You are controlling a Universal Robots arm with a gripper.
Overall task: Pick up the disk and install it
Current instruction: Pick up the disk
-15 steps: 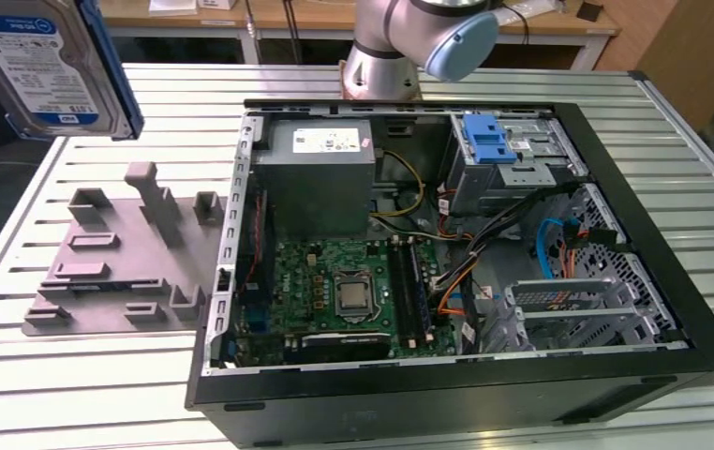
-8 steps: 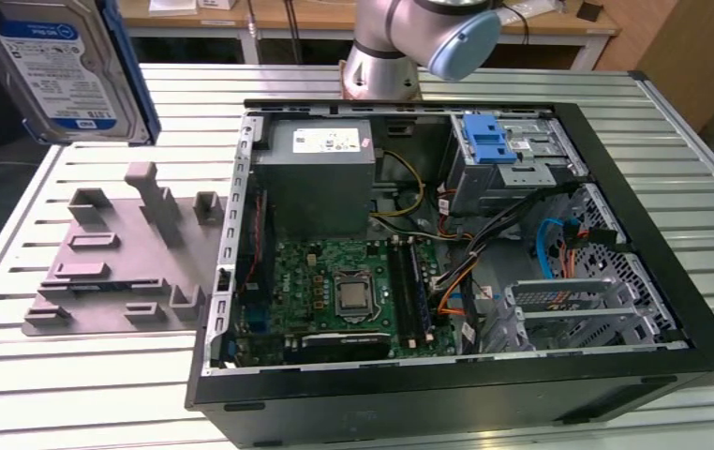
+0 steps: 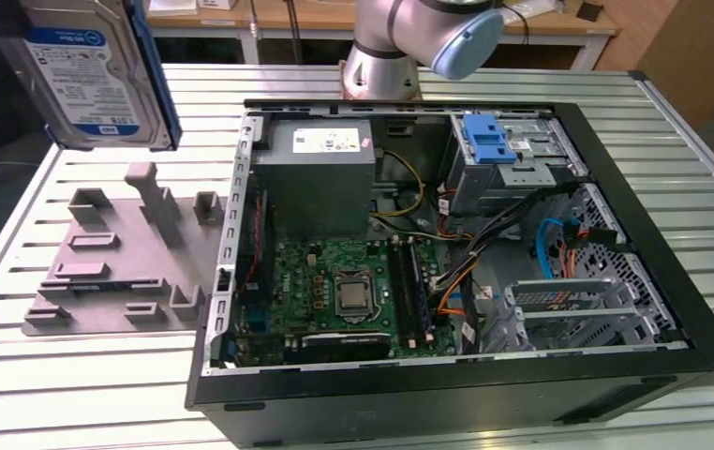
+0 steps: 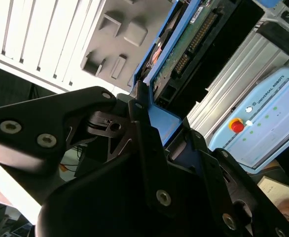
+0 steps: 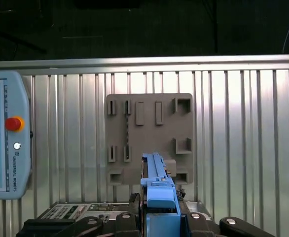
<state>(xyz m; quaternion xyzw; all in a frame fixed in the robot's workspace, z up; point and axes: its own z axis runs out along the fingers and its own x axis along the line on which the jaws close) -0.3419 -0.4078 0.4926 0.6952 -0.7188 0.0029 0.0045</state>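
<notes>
The disk (image 3: 82,75), a silver hard drive with a white-and-blue label and blue side rails, hangs in the air at the exterior view's upper left, above the grey fixture plate (image 3: 120,253). In both wrist views my gripper (image 5: 159,217) is shut on the disk's blue carrier rail (image 5: 157,190). The second wrist view shows the drive's green circuit-board underside (image 4: 184,49) held on edge between the black fingers (image 4: 134,111). The fixture plate (image 5: 149,138) lies straight below the disk.
An open computer case (image 3: 657,272) fills the table's middle and the exterior view's right, with a grey power supply (image 3: 319,178), a motherboard (image 3: 332,291) and a blue drive bay (image 3: 495,141). The arm's base (image 3: 382,66) stands behind it. A teach pendant (image 5: 6,133) lies beside the plate.
</notes>
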